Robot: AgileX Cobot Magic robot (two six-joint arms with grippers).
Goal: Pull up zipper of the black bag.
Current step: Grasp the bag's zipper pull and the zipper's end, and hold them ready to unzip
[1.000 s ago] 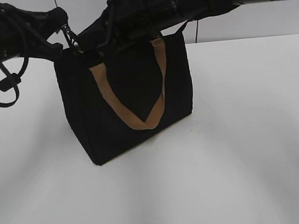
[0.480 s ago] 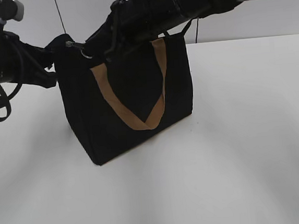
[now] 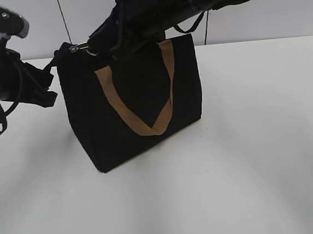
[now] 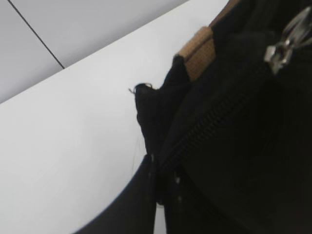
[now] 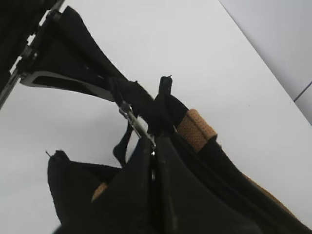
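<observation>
Right gripper (image 3: 87, 46) reached in from the upper right in the exterior view and met the silver pull tab (image 3: 80, 47) of the zipper at the top left corner of the black bag (image 3: 139, 102), which stood upright on the white table (image 3: 257, 141). Left gripper (image 3: 47, 85) sat against that same left end of the bag, apparently pinching the fabric there. With the tab still at the corner, the pull looked barely begun, though the track's full length was hidden behind the arm.

From the left wrist, the fingers (image 4: 146, 195) were pressed together on a fold of the bag's end cloth. Closed zipper teeth (image 4: 214, 124) ran up toward the metal tab (image 4: 282, 44), so that stretch at least was done.

From the right wrist, the fingers (image 5: 151, 195) were clamped together just below the tab (image 5: 134, 122), which they seemed to hold; a tan handle (image 5: 197, 129) lay beside it. Whether any track was left open I could not tell.
</observation>
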